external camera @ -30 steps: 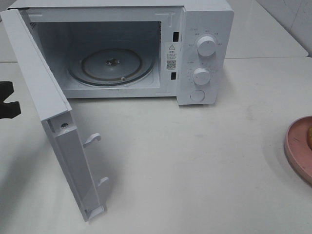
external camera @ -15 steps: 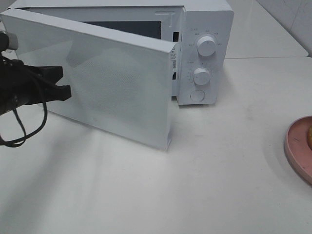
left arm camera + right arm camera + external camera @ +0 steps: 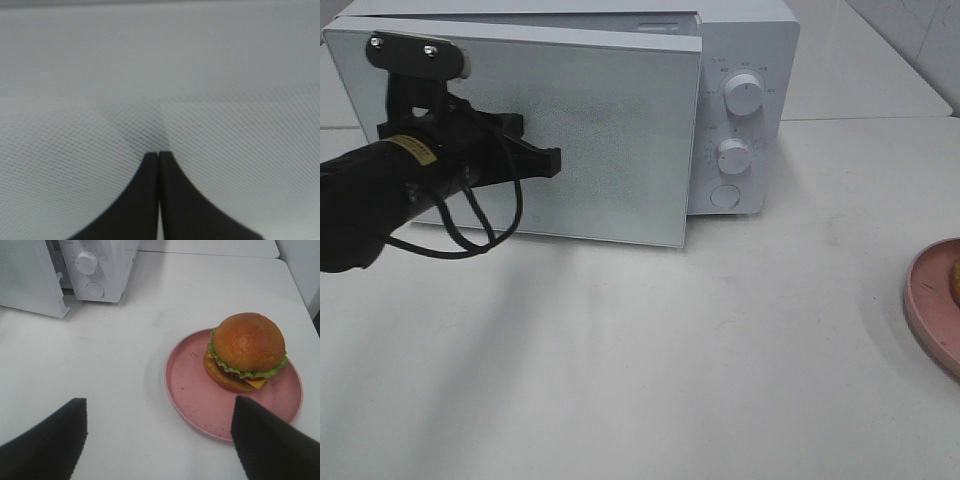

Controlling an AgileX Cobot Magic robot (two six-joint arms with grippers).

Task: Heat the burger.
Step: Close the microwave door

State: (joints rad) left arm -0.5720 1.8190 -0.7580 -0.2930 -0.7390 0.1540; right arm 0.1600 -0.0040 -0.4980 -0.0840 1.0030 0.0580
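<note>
So the burger [image 3: 246, 352] sits on the pink plate [image 3: 195, 395], well off from the microwave [image 3: 740, 100]. Right gripper [image 3: 159, 440] hangs above it, jaws wide. Left gripper [image 3: 552, 160], pinched shut, presses the nearly closed door [image 3: 610, 130].

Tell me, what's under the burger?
The burger sits on a round pink plate, near one side of it, and the plate rests on the white table. The burger covers the part of the plate right beneath it, so that part cannot be seen.
</note>
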